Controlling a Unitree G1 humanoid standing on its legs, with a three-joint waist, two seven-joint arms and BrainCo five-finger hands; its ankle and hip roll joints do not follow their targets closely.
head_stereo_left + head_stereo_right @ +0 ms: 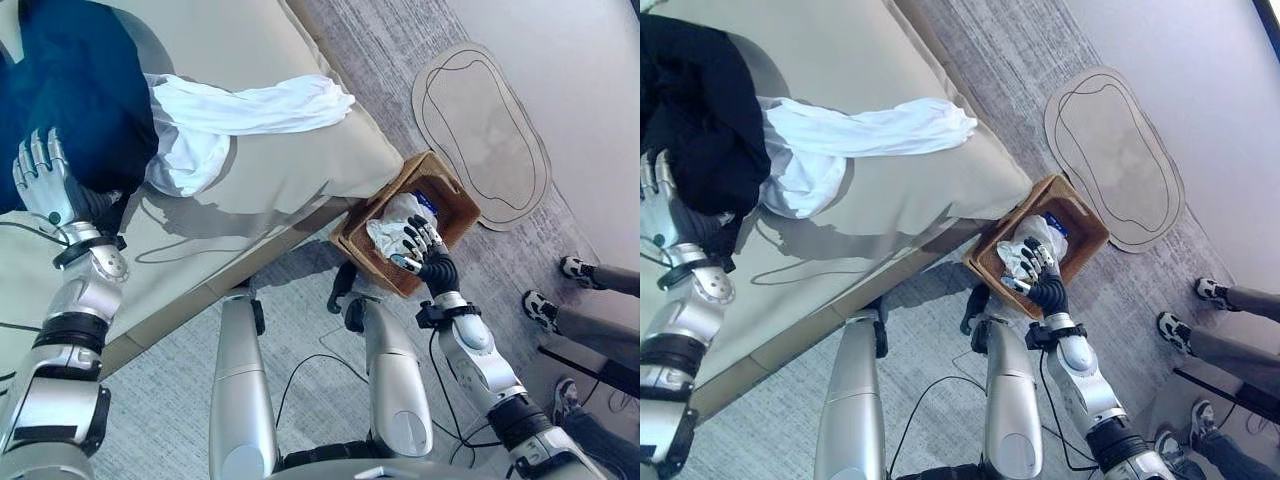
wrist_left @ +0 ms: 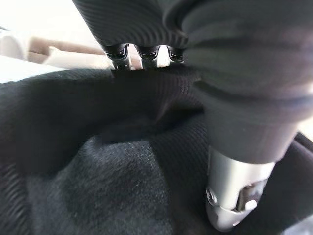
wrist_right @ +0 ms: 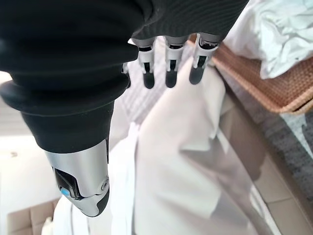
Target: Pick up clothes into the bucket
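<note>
The big tan bed (image 1: 280, 175) has two pieces of clothing on it: a dark blue top (image 1: 75, 85) and, touching its side, a long white shirt (image 1: 235, 115) that stretches toward the bed's corner. Both look soft, light and floppy, so they will sag and slide when lifted; I think grabbing a thick bunch near the middle works better than pinching an edge. On the floor just past the bed's corner sits the brown woven bucket (image 1: 455, 200), with some crumpled white cloth (image 1: 395, 215) already inside. The left hand (image 1: 45, 180) rests on the dark top with its fingers straight and a little spread, not gripping it. The right hand (image 1: 418, 243) hangs over the bucket with its fingers straight and loose, holding nothing.
</note>
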